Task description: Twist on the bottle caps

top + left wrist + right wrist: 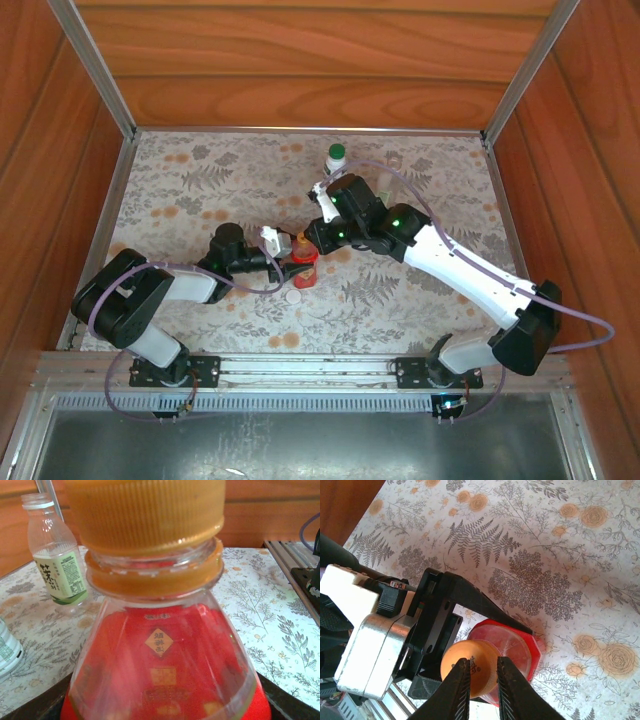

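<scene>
Right claw is just above the orange cap, dead-centre on the upright bottle. Left claw clamps it from 9 o'clock.

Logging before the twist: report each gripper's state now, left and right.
Left gripper: part open, holding the red bottle.
Right gripper: nearly closed, just above the orange cap atop that bottle.

Wooden walls — fern-flower cloth as floor, metal corner posts.
</scene>
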You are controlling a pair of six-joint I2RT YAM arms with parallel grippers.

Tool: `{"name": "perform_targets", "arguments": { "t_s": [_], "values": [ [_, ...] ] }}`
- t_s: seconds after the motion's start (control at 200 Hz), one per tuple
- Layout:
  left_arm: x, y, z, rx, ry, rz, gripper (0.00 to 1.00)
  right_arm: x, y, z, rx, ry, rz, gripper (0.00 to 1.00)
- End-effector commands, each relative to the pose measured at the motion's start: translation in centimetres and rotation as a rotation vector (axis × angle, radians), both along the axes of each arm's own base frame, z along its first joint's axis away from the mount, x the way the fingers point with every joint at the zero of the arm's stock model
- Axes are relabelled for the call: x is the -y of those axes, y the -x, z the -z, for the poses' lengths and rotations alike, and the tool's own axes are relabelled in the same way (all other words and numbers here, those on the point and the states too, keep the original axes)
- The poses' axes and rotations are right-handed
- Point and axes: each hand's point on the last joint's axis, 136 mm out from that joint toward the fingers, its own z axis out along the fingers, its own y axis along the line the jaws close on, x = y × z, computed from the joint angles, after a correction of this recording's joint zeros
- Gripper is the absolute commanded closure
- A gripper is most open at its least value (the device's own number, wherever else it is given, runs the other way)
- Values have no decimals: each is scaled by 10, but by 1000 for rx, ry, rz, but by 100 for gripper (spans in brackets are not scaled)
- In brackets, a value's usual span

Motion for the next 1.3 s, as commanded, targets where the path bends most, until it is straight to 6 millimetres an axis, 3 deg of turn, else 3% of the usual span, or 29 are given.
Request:
{"name": "perform_targets", "arguments": {
  "t_s": [0.0,0.42,0.56,0.77,0.869,1.089,1.189,1.294],
  "values": [
    [0,2,13,-46,-31,6,36,29,17,56,-159,212,28,81],
    [0,1,14,-48,-32,6,36,58,36,108,-268,287,120,82],
    [-1,1,13,-46,-30,3,36,56,40,116,-288,260,119,83],
    [-1,1,11,-42,-27,5,36,27,29,71,-220,137,48,82],
    [-2,1,11,-44,-27,-1,36,13,28,58,-224,89,8,83],
    [-2,-1,11,-46,-28,-13,36,16,56,51,-296,14,-52,84],
    [-1,-2,12,-46,-28,-7,36,14,67,34,-299,-62,-92,83],
    [-1,-2,12,-48,-28,-2,36,13,64,14,-243,-121,-94,83]
  ]
}}
